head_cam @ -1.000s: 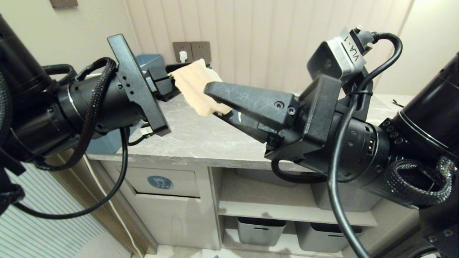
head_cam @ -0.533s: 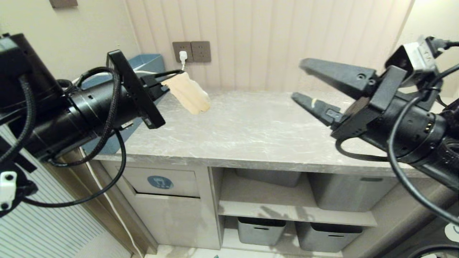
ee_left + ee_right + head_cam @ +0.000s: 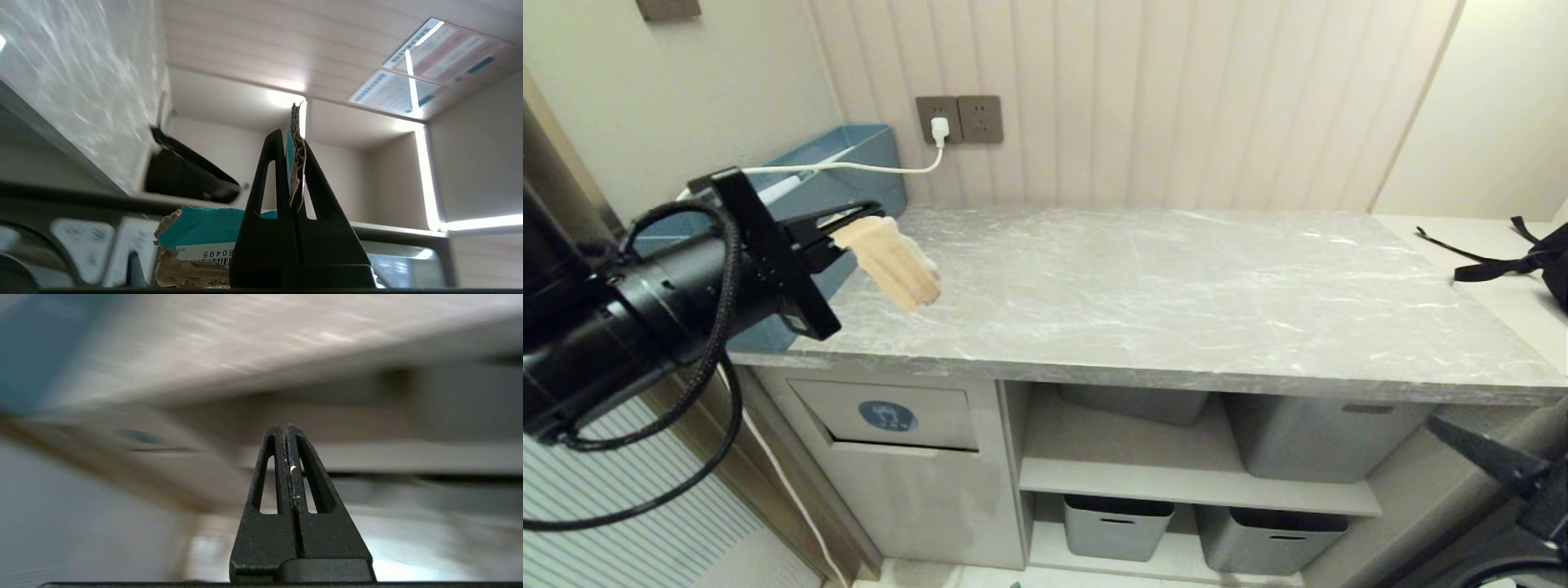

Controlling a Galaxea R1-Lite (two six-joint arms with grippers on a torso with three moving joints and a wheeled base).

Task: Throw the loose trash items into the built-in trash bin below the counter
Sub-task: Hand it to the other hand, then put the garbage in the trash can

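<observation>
Okay, I've got a scrap of trash (image 3: 888, 260) pinched in my left gripper (image 3: 849, 222), jaws clamped tight on the cardboard with nothing to spare, and it hangs off the fingertips out over the left end of the counter (image 3: 1143, 294). From the wrist view the piece (image 3: 296, 159) stands edge-on between the fingers (image 3: 273, 171): torn corrugated card, tan and ragged along the rip, with a skin of bright turquoise paper and a barcode strip on the part that droops under the pincer. Light, floppy stuff by the look of it, so I'd judge it will drop cleanly once I let go. This is the carry step, I reckon: the scrap is in the air and not yet binned. The built-in trash bin (image 3: 889, 416) sits below and just ahead of my left gripper, a smooth beige panel with a rectangular flap and a round blue sticker, tucked under the counter's thick veined stone edge. Next I'll need to bring the pincer down past that edge and get the flap tilted inward, and that's the tricky bit. My right gripper (image 3: 288, 433) is down low at the right side, jaws pressed together and empty, so it may be the one to push the flap.
</observation>
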